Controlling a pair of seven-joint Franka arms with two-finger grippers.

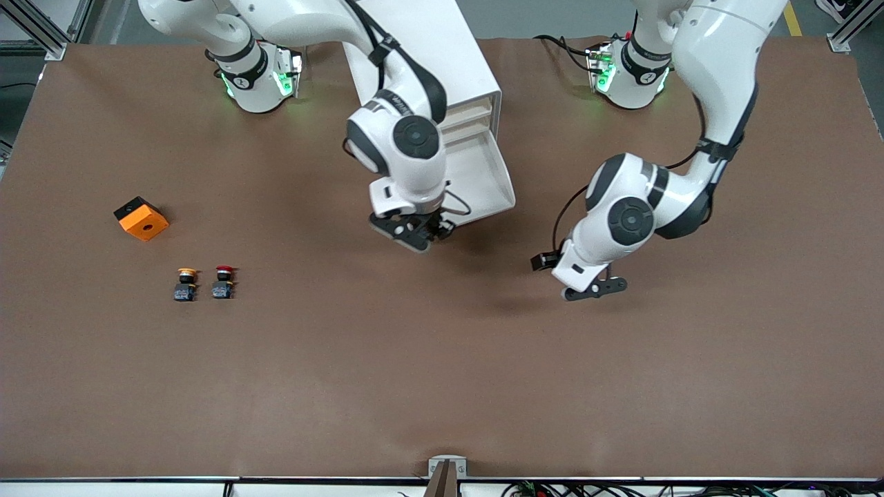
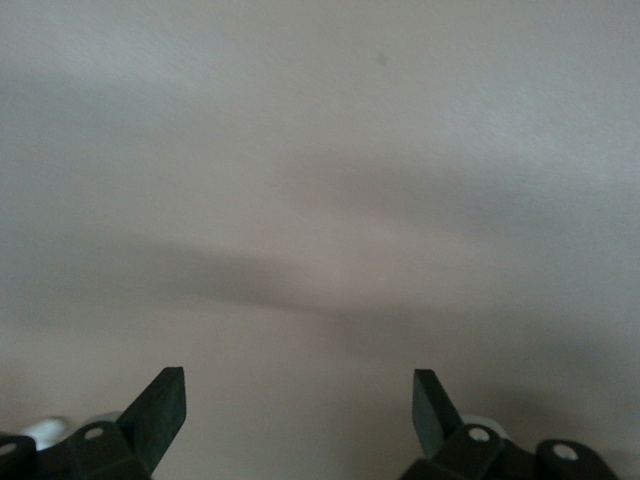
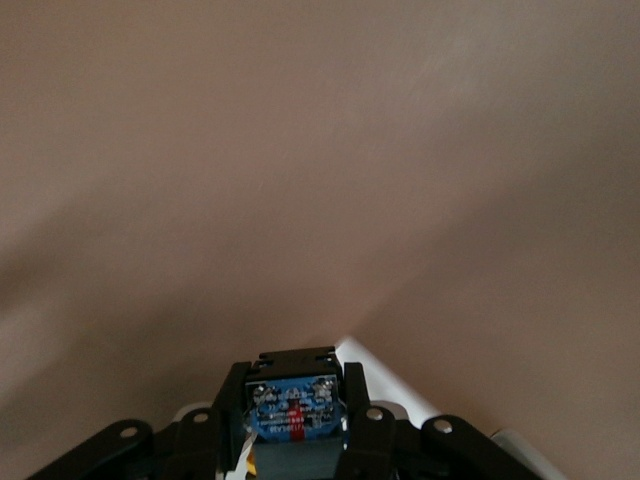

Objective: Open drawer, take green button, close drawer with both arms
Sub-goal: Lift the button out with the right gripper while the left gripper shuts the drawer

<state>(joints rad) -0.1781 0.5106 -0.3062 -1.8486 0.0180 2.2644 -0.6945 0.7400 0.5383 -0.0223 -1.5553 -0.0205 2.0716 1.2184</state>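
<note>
Your right end effector [image 1: 414, 231] is clamped on the button [image 3: 292, 412], held just off the open drawer [image 1: 483, 181] front, above the bench [image 1: 442, 359]. Your left end effector [image 1: 599, 288] hangs fully spread, empty, over bare bench.

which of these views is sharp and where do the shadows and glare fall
Front view: sharp and evenly lit, with soft shadows on the table under both arms and glare on their glossy shells. Left wrist view: soft and hazy, broad shadow bands across bare table, the open left gripper dark at the edge. Right wrist view: table blurred, and only the button held in the right gripper looks crisp.
</note>
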